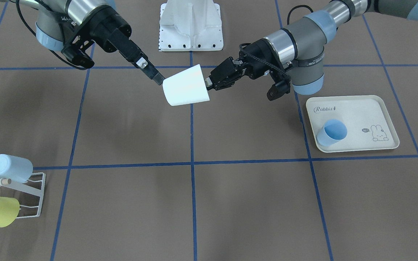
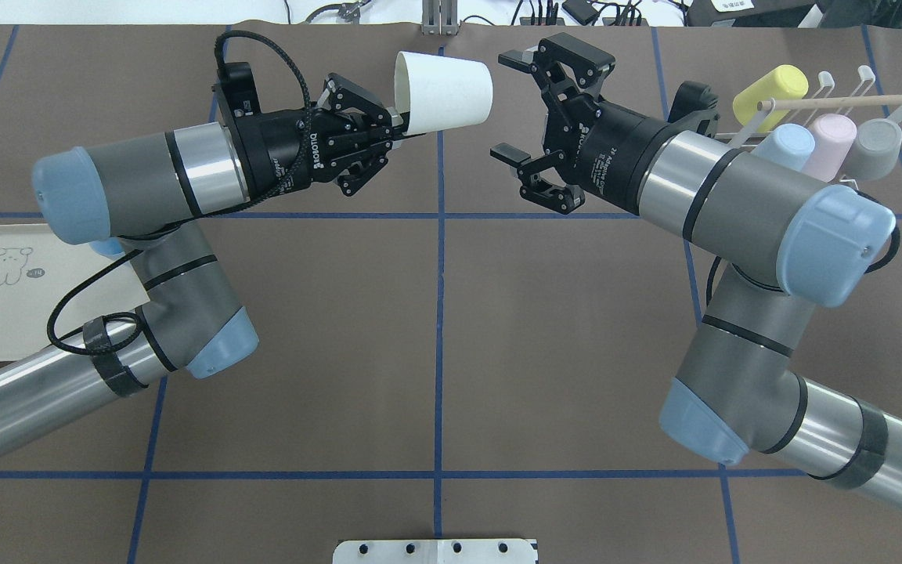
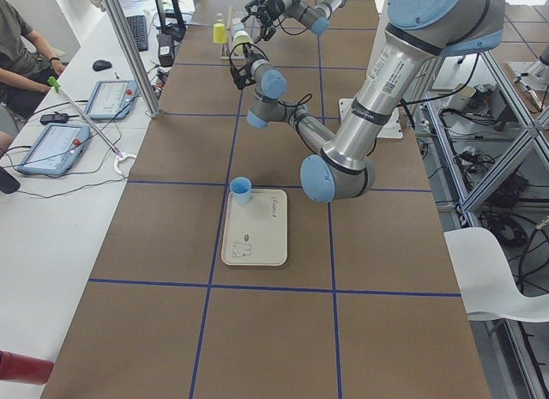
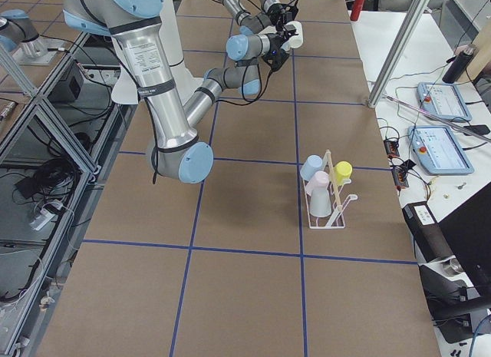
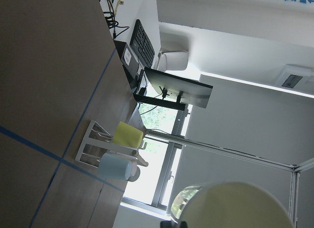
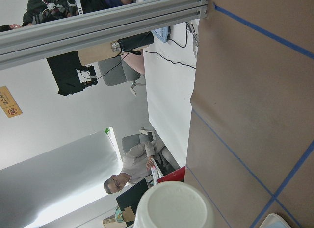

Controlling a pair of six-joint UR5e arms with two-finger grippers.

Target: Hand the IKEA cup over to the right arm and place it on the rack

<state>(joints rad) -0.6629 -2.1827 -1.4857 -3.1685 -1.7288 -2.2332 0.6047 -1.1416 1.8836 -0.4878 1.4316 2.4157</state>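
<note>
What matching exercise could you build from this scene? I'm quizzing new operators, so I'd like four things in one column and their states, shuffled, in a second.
Things:
1. white cup
2. yellow cup
3. tray
4. right gripper

States:
A. open
B. carries one blue cup
C. hung on the rack
D. gripped at the rim by the left gripper

Pairs: 1-D, 2-C, 3-B, 4-A
</note>
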